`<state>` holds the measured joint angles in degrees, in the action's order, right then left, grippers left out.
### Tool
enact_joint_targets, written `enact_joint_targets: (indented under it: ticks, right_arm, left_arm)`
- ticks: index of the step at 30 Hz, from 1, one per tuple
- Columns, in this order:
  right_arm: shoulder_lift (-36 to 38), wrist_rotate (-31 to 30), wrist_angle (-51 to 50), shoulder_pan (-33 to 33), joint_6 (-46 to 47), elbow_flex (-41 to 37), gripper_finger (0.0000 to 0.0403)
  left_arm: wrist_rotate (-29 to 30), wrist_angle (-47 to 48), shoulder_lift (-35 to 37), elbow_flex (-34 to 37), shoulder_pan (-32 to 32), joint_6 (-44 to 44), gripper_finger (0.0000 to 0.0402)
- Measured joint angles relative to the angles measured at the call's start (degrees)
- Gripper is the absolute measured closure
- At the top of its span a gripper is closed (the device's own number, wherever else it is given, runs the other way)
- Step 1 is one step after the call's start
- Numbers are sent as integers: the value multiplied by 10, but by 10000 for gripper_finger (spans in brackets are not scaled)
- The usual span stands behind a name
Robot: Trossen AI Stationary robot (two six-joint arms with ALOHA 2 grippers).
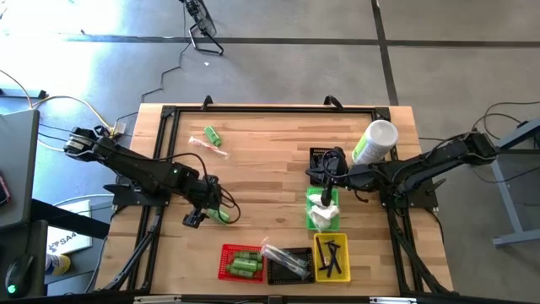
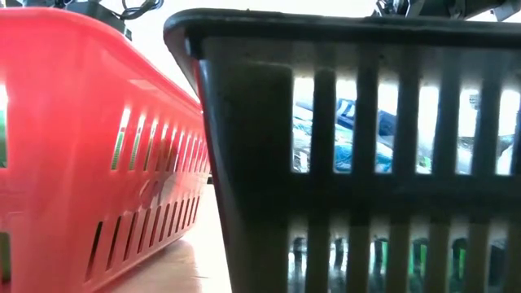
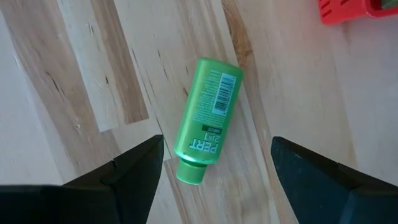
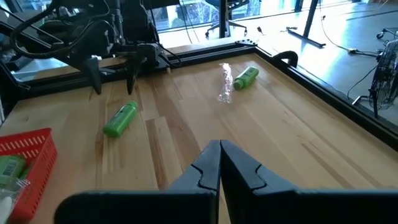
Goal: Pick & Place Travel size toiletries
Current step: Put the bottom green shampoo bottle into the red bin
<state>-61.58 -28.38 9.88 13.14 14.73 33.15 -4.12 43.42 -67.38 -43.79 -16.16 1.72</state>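
High view, looking straight down: a wooden table (image 1: 253, 160) inside a black frame, with a dark robot arm reaching in from each side. The left gripper (image 1: 205, 209) hangs over the left-middle of the table, its fingers spread wide with nothing between them. Directly beneath it lies a small green bottle (image 3: 206, 118) flat on the wood, cap end nearest the fingers; in the left wrist view the bottle sits in the gap between the two dark fingers (image 3: 134, 174), touching neither.

The right gripper (image 4: 220, 158) sits over the right-middle of the table, above a green basket (image 1: 323, 211) holding white packets (image 1: 321, 216). Its jaws are pressed fully together and grip nothing.

Toward the far edge, a second green bottle (image 1: 212, 135) lies just beside a clear-wrapped item (image 1: 205, 145). A white round canister is near the right edge.

Along the near edge stand three baskets in a row: a red basket (image 1: 225, 268) holding several green bottles (image 1: 244, 263), a black basket (image 1: 295, 272) with a clear-wrapped toothbrush (image 1: 277, 253) lying over it, and a yellow basket (image 1: 340, 245) holding thin black combs (image 1: 330, 257).

Low view is filled by the red and black basket walls.
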Motion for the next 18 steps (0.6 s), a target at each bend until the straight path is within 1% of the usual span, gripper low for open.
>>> enact_joint_targets:
  ticks: [5,13,18]
  right_arm:
    - [0,0,-15,0,0,0,401]
    - [0,0,-25,0,0,0,401]
    - [0,0,-29,0,0,0,401]
  left_arm:
    - [0,-1,-23,1,0,0,110]
    - [-1,-28,-87,1,0,1,110]
    - [-19,-61,-120,1,0,1,110]
